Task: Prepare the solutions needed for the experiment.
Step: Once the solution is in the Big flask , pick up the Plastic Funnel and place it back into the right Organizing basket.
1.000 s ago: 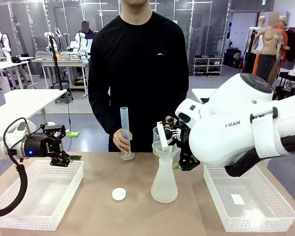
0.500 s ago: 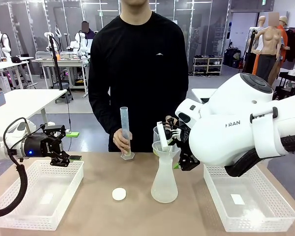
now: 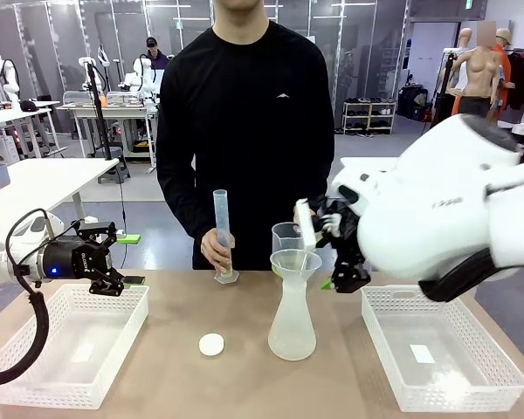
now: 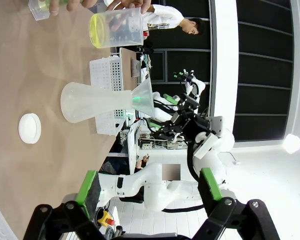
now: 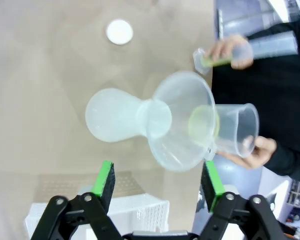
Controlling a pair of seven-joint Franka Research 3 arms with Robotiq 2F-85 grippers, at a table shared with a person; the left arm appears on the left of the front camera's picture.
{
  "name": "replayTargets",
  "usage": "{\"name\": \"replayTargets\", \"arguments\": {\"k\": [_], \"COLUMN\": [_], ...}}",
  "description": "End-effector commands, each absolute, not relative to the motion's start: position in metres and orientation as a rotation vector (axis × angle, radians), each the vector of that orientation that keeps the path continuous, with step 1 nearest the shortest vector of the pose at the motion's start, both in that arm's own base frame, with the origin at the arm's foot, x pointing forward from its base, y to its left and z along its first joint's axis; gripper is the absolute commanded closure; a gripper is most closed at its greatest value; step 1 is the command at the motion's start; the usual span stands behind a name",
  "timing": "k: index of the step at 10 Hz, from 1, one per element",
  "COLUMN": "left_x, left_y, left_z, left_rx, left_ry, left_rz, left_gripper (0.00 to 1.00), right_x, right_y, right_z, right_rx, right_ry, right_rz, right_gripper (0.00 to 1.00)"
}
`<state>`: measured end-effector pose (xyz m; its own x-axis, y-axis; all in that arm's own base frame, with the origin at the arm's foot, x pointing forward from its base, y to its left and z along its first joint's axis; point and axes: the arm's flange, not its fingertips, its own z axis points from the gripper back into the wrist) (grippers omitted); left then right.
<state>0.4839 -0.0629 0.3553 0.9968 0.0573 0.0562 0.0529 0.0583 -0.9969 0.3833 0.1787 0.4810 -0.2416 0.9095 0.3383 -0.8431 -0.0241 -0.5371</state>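
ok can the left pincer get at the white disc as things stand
Probably yes: the left pincer is open and empty, and the disc lies alone on the table just past the tray, nothing standing between them.

- Front view: fixed at the robot's side of the tan surface point(image 3: 175, 384), facing the person point(image 3: 244, 113) across it. The frosted white conical flask point(image 3: 292, 327) is centred, at mid-distance.
- Left wrist view: rolled sideways and low, looking past the left hand point(image 4: 148, 180), well apart from the flask.
- Right wrist view: looking down past the right hand point(image 5: 159, 177), near above the flask.
- Shared by all three: the flask and the small white round cap point(image 3: 211, 344) near it.
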Motion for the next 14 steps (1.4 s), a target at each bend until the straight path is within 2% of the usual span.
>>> {"name": "replayTargets", "arguments": {"k": [1, 2, 5, 7, 8, 12, 13, 14], "left_x": [0.485, 0.485, 0.485, 0.485, 0.485, 0.485, 0.485, 0.485], "left_y": [-0.064, -0.064, -0.064, -0.064, -0.064, -0.064, -0.064, -0.064], "left_z": [0.356, 0.356, 0.356, 0.356, 0.356, 0.356, 0.356, 0.356], "left_rx": [-1.52, -1.52, -1.52, -1.52, -1.52, -1.52, -1.52, -1.52], "left_ry": [-0.119, -0.119, -0.119, -0.119, -0.119, -0.119, -0.119, -0.119], "left_rz": [0.001, 0.001, 0.001, 0.001, 0.001, 0.001, 0.001, 0.001], "left_gripper": [0.0, 0.0, 0.0, 0.0, 0.0, 0.0, 0.0, 0.0], "right_x": [0.375, 0.374, 0.371, 0.369, 0.386, 0.383, 0.397, 0.407], "right_y": [0.133, 0.104, 0.043, 0.039, 0.034, 0.033, 0.024, 0.002], "right_z": [0.49, 0.491, 0.47, 0.465, 0.474, 0.474, 0.464, 0.457], "right_rx": [0.04, 0.164, 0.45, 0.461, 0.442, 0.449, 0.704, 0.832], "right_ry": [-0.871, -0.91, -0.782, -0.69, -0.774, -0.742, -0.784, -0.757], "right_rz": [1.487, 1.349, 1.022, 1.053, 1.081, 1.063, 1.033, 0.887], "right_gripper": [0.14, 0.14, 0.14, 0.14, 0.14, 0.14, 0.14, 0.14]}}
